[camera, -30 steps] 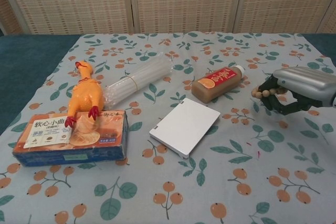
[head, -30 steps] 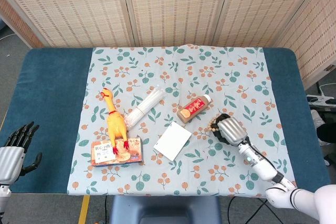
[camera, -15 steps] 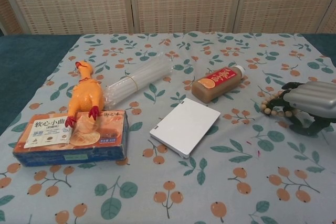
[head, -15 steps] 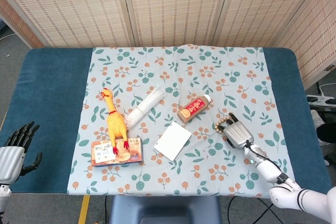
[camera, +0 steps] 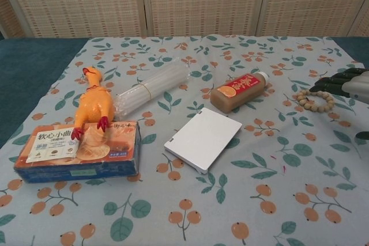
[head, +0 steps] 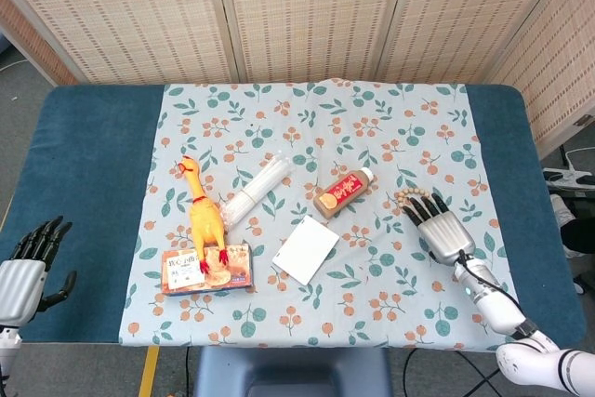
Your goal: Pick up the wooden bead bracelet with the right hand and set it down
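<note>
Wooden bead bracelet (camera: 313, 100): a closed loop of pale beads lying flat on the floral cloth (head: 372, 137) at the right side of the desk (head: 93, 155), to the right of the bottle and held by nothing. Right robot hand (head: 441, 231): just near and right of the bracelet, palm down, fingers spread and extended with the dark fingertips (camera: 331, 80) reaching to the loop's edge; whether they touch the beads cannot be told; it carries nothing. Left robot hand (head: 26, 262): at the near left corner over the bare blue desk surface, fingers apart and pointing level toward the far side, holding nothing. Bottle (head: 342, 191): brown liquid, red-and-orange label, white cap, lying on its side right of centre with the cap pointing far-right. White flat box (head: 305, 249): on the cloth just near and left of the bottle. Bundle of clear tubes (head: 255, 191): lying diagonally left of the bottle. Yellow rubber chicken (head: 202, 216): left of the bundle, its red feet resting on an orange snack box (head: 206, 270) at the near left of the cloth.
</note>
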You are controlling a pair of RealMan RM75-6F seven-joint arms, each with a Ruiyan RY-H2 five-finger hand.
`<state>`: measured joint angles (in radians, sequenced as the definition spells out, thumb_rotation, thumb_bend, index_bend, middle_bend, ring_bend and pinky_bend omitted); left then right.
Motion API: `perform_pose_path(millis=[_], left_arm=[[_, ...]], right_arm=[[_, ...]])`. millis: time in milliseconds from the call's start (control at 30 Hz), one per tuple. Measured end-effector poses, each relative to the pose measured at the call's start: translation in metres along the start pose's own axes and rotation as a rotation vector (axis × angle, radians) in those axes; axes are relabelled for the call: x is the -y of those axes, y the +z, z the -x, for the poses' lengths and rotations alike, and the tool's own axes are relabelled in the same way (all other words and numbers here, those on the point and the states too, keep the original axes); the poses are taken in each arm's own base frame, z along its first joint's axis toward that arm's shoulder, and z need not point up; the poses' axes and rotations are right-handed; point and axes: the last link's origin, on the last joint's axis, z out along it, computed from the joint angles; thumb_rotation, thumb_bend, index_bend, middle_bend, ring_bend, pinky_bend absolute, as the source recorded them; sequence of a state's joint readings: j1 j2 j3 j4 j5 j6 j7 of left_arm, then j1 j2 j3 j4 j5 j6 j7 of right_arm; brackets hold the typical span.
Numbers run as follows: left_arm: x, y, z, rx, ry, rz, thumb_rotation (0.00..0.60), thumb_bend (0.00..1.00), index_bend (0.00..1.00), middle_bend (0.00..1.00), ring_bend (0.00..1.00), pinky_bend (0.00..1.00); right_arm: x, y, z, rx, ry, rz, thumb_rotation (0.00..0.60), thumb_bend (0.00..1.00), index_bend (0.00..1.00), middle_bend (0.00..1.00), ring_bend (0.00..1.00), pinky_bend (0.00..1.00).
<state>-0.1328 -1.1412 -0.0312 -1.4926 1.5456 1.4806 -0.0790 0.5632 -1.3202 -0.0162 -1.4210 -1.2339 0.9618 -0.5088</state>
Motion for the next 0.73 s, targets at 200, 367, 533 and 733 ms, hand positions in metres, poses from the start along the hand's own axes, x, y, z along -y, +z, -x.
perform_pose_path(millis=[200,367,533,733], left_arm=[[0.000,-0.001,-0.001,-0.007,0.001,-0.002,0.600,0.45,0.00,0.00,0.00,0.14],[0.000,-0.001,-0.002,-0.022,0.003,0.005,0.600,0.45,0.00,0.00,0.00,0.14],[-0.002,-0.001,-0.001,-0.038,0.007,0.021,0.600,0.45,0.00,0.00,0.00,0.14],[-0.003,0.000,0.001,-0.049,0.015,0.032,0.600,0.45,0.00,0.00,0.00,0.14]], right_arm=[[-0.001,-0.007,-0.005,-0.005,0.117,-0.008,0.600,0.13,0.00,0.00,0.00,0.00],[-0.003,-0.031,-0.014,-0.124,0.165,0.015,0.600,0.13,0.00,0.00,0.00,0.00],[-0.006,-0.082,-0.013,-0.295,0.157,0.101,0.600,0.13,0.00,0.00,0.00,0.00],[-0.005,-0.140,0.006,-0.348,0.198,0.206,0.600,0.13,0.00,0.00,0.00,0.00]])
